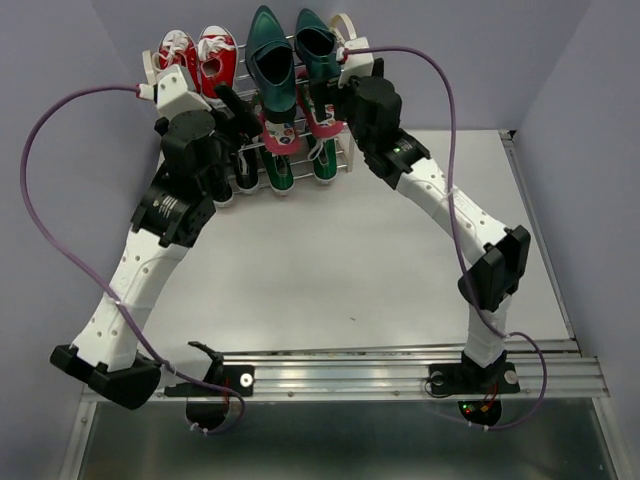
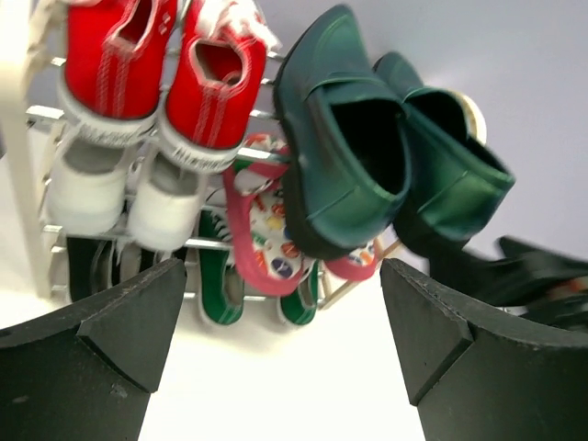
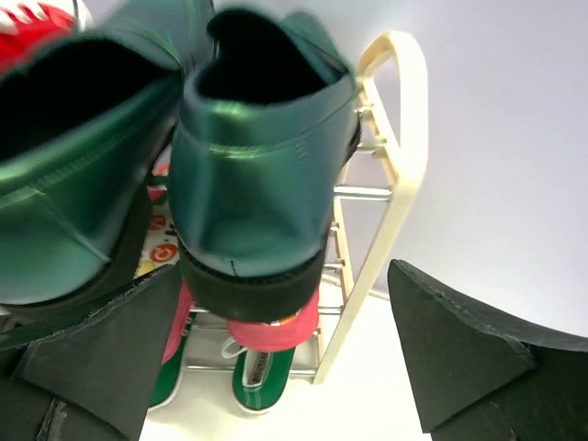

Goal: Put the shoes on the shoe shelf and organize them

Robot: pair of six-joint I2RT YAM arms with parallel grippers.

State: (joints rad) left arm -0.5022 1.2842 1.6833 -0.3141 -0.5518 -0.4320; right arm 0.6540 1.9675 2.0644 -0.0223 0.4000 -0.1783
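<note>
The shoe shelf (image 1: pixel 346 28) stands at the back left of the table. Two dark green loafers (image 1: pixel 270 60) sit on its top tier, red-pink flip-flops (image 1: pixel 278 132) on the middle tier, and green sneakers (image 1: pixel 278 172) on the bottom tier. My left gripper (image 1: pixel 240 112) is open and empty just in front of the shelf. Its wrist view shows the loafers (image 2: pixel 340 156), flip-flops (image 2: pixel 262 230) and green sneakers (image 2: pixel 219 289) beyond the gripper (image 2: pixel 283 303). My right gripper (image 1: pixel 318 100) is open and empty, close to the right loafer (image 3: pixel 257 175), beside the shelf's cream frame (image 3: pixel 395 175).
Red sneakers (image 1: pixel 200 60) fill the top tier's left side, with white sneakers (image 2: pixel 87 188) and black sneakers (image 2: pixel 92 266) below them. Purple cables (image 1: pixel 50 200) loop beside both arms. A metal rail (image 1: pixel 350 365) runs along the near edge. Purple walls enclose the table.
</note>
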